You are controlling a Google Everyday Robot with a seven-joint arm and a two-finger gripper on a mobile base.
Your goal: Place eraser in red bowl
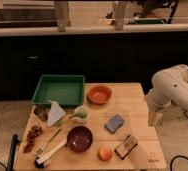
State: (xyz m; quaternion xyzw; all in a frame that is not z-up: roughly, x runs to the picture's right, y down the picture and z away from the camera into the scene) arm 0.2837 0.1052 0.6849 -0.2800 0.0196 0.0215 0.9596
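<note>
The eraser [126,146], a small tan block with dark edges, lies flat on the wooden table [137,107] near the front right, next to a small orange fruit [105,153]. The red bowl [99,94], shallow and orange-red, stands at the back middle of the table, and nothing shows inside it. The white arm [173,89] reaches in from the right. My gripper [153,119] hangs at the table's right edge, to the right of and behind the eraser and apart from it.
A green tray [59,90] sits at the back left. A flat blue block [115,123] lies between the eraser and the red bowl. A maroon bowl [80,138], a green cup [80,114], a white paper piece [55,112] and a brush [49,152] fill the left front.
</note>
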